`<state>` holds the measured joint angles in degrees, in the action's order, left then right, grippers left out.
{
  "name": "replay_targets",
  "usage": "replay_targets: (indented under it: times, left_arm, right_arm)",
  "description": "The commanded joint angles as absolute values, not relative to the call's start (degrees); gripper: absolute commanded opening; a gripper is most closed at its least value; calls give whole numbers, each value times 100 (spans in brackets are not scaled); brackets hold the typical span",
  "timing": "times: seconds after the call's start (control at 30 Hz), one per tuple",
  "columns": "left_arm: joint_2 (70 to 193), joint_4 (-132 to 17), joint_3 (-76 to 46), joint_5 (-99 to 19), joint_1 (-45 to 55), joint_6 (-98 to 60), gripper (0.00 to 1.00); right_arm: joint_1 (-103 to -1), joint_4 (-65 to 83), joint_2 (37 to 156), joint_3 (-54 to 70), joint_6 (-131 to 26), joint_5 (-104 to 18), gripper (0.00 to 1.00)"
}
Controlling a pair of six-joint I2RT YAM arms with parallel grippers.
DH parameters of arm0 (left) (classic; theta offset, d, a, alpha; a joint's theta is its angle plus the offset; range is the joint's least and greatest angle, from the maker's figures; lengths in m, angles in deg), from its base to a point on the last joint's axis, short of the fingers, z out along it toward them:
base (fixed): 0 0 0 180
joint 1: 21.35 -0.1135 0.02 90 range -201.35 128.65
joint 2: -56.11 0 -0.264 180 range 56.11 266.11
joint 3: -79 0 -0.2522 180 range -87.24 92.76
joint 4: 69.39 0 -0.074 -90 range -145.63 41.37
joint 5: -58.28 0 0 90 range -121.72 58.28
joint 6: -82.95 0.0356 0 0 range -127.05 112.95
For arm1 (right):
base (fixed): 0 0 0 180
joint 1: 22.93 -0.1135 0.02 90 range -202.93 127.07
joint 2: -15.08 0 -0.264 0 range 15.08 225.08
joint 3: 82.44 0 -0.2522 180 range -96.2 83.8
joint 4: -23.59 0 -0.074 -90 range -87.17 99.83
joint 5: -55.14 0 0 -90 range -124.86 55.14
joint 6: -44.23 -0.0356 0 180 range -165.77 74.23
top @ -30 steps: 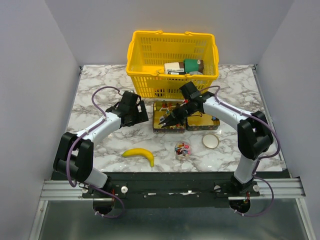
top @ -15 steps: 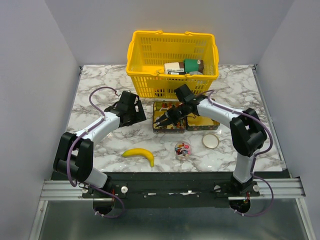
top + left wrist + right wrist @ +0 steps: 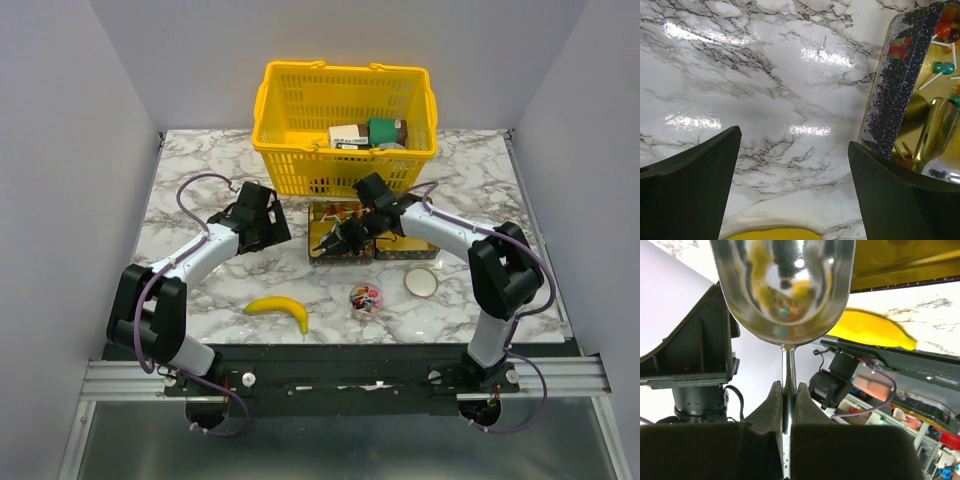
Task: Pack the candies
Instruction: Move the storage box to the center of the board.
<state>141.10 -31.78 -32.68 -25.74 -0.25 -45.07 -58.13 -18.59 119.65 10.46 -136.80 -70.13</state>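
Small multicoloured candies (image 3: 366,297) fill a little clear jar near the front of the table. More candies (image 3: 943,29) on sticks lie in an open gold-lined tin (image 3: 338,247). My right gripper (image 3: 340,237) hangs over that tin, shut on the handle of a metal spoon (image 3: 785,285) whose bowl points down into it. The thin handle sits clamped in the right gripper (image 3: 788,390) in its wrist view. My left gripper (image 3: 274,228) is open just left of the tin, and in its wrist view the left gripper (image 3: 795,145) has only bare marble between its fingers.
A yellow basket (image 3: 345,95) with boxes stands behind the tin. A second tin half (image 3: 406,246) lies right of the first, with a round lid (image 3: 421,281) in front of it. A banana (image 3: 281,308) lies at the front left.
My right gripper has slid the spoon slightly left over the tin and come back a little. The left arm has edged back and left.
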Motion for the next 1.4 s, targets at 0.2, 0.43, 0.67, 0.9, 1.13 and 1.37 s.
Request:
replay_targets:
  times: [0.2,0.43,0.67,0.9,1.13,1.37]
  left_arm:
    - [13987,-3462,-3266,-2951,-43,-4450,99]
    - [14145,-4025,-3293,-3945,9,-4493,99]
    - [14996,-4060,-2678,-4174,440,-4564,99]
    - [15745,-4157,-1879,-4297,695,-4687,99]
    - [16114,-4034,-1535,-4166,844,-4731,93]
    - [16571,-3455,-1298,-3621,1064,-4573,69]
  right_arm:
    - [-5308,-3427,12107,840,-12822,-5745,0]
    - [-5246,-3860,12467,268,-12014,-5569,0]
    - [-5246,-3790,12503,302,-11820,-5771,0]
    - [-5246,-3596,12450,584,-11749,-5947,0]
    - [-5246,-3535,12432,681,-11644,-6053,0]
    - [-5246,-3517,12450,663,-11635,-6176,0]
